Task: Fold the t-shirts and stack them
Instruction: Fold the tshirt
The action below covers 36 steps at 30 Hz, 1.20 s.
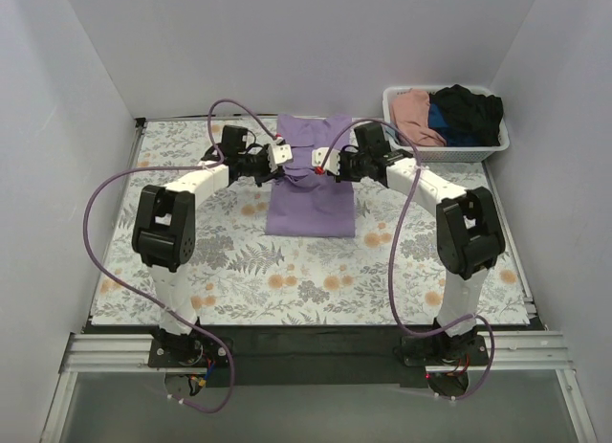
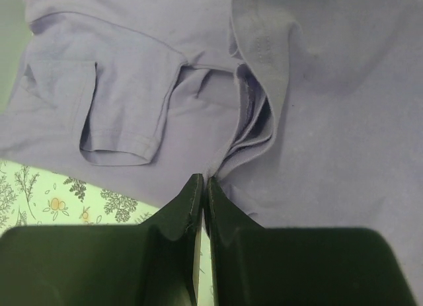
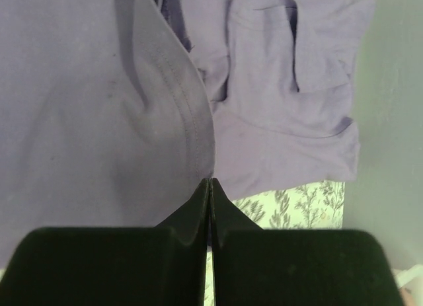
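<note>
Top external: lavender t-shirt [image 1: 311, 202] was laid at table [image 1: 287, 271] centre. Left gripper [image 1: 283, 157] and right gripper [image 1: 320, 160] were clamped on its folded hem. Pink t-shirt [image 1: 412, 114] and black t-shirt [image 1: 474, 107] were heaped in white basket [image 1: 449, 153] at 2 o'clock.

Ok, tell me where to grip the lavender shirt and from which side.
Grip the lavender shirt by its stitched hem, one end per gripper, each from its own side. The hem stands raised as a band above the folded-in sleeves; the left gripper and right gripper are shut there.
</note>
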### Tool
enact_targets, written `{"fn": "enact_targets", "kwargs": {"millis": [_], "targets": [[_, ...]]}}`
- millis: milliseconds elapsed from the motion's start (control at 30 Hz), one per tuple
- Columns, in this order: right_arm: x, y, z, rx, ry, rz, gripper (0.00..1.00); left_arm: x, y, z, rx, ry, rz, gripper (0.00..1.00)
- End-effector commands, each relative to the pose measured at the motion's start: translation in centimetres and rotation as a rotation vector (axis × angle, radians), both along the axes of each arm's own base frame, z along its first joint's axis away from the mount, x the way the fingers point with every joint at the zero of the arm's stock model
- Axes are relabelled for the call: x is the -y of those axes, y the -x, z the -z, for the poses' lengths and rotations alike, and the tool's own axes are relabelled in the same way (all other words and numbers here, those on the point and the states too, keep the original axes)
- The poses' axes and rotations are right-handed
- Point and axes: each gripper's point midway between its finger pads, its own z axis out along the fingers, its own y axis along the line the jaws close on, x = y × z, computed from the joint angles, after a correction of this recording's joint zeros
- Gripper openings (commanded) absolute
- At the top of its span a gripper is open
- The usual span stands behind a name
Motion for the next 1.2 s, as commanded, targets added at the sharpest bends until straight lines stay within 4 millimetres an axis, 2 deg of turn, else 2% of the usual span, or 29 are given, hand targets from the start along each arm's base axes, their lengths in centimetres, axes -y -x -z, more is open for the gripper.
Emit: {"fn": "enact_targets", "kwargs": {"millis": [0,33,100,167,200,300,567,600,633,667,700,733,800,833,867,900,933,967,1000,1033,1067,1100,1133,1167], "targets": [[-0.8,-3.7,-0.8,0.073,-0.037,-0.018,0.01,0.1,-3.1,-0.9,0.078,0.004,0.011,0.0],[-1.0,-4.5,-1.0,0.086,-0.041,-0.016,0.01,0.2,-3.5,-0.4,0.076,0.0,0.012,0.0],[-1.1,-5.5,0.3,0.08,-0.035,-0.01,0.01,0.2,-4.5,0.7,0.077,-0.009,0.009,0.0],[-1.2,-6.4,0.5,0.09,-0.037,-0.005,0.01,0.1,-5.2,1.0,0.082,-0.009,0.0,0.0],[-1.1,-6.7,1.4,0.079,-0.03,0.001,0.01,-0.1,-5.5,1.3,0.085,-0.013,-0.005,0.0],[-1.1,-7.4,2.3,0.082,-0.026,0.009,0.01,0.0,-6.5,2.0,0.097,-0.011,-0.014,0.0],[-0.9,-9.1,2.9,0.113,-0.013,0.04,0.01,-0.4,-7.8,3.1,0.087,-0.027,-0.068,0.01],[-0.9,-9.4,2.5,0.118,-0.014,0.052,0.01,-0.5,-8.1,2.9,0.081,-0.027,-0.089,0.06],[-1.0,-9.8,1.6,0.127,-0.029,0.071,0.07,-0.8,-8.6,2.7,0.079,-0.029,-0.125,0.12],[-0.9,-10.1,0.9,0.136,-0.031,0.089,0.14,-1.6,-9.5,2.6,0.049,-0.03,-0.218,0.16],[-0.8,-10.3,-0.5,0.154,-0.046,0.104,0.22,-2.2,-10.6,1.7,0.057,-0.029,-0.272,0.19],[-0.8,-10.4,-1.4,0.164,-0.057,0.118,0.36,-2.8,-11.2,1.4,0.045,-0.024,-0.323,0.26],[-0.4,-10.6,-4.2,0.203,-0.076,0.152,0.46,-4.9,-12.2,-0.1,0.039,-0.015,-0.446,0.34],[-0.2,-10.4,-5.1,0.2,-0.092,0.171,0.53,-5.6,-12.4,-0.6,0.044,-0.015,-0.474,0.43],[0.1,-9.9,-6.6,0.213,-0.104,0.185,0.54,-6.0,-12.3,-1.1,0.018,0.011,-0.511,0.45],[0.2,-9.4,-7.4,0.211,-0.115,0.189,0.53,-6.7,-11.7,-2.8,-0.006,0.057,-0.535,0.46],[0.5,-8.6,-7.5,0.184,-0.117,0.194,0.52,-6.6,-10.4,-2.8,-0.061,0.069,-0.508,0.46],[0.6,-7.4,-7.2,0.139,-0.125,0.19,0.51,-6.3,-9.0,-3.5,-0.089,0.091,-0.467,0.45],[0.8,-6.2,-8.6,0.127,-0.141,0.184,0.51,-5.1,-7.0,-4.4,-0.126,0.135,-0.363,0.46],[0.9,-4.2,-7.7,0.047,-0.131,0.158,0.51,-4.9,-3.8,-4.5,-0.138,0.116,-0.288,0.46],[1.0,-2.7,-8.6,0.027,-0.139,0.139,0.51,-4.4,-2.0,-4.7,-0.137,0.12,-0.228,0.47],[1.2,-0.8,-7.1,-0.036,-0.12,0.117,0.51,-3.8,0.0,-4.4,-0.144,0.125,-0.17,0.47],[1.0,0.7,-6.5,-0.081,-0.122,0.088,0.51,-3.4,2.5,-3.0,-0.16,0.115,-0.111,0.47],[1.1,2.7,-6.4,-0.112,-0.104,0.062,0.51,-3.1,3.8,-3.6,-0.144,0.112,-0.088,0.47]]}}
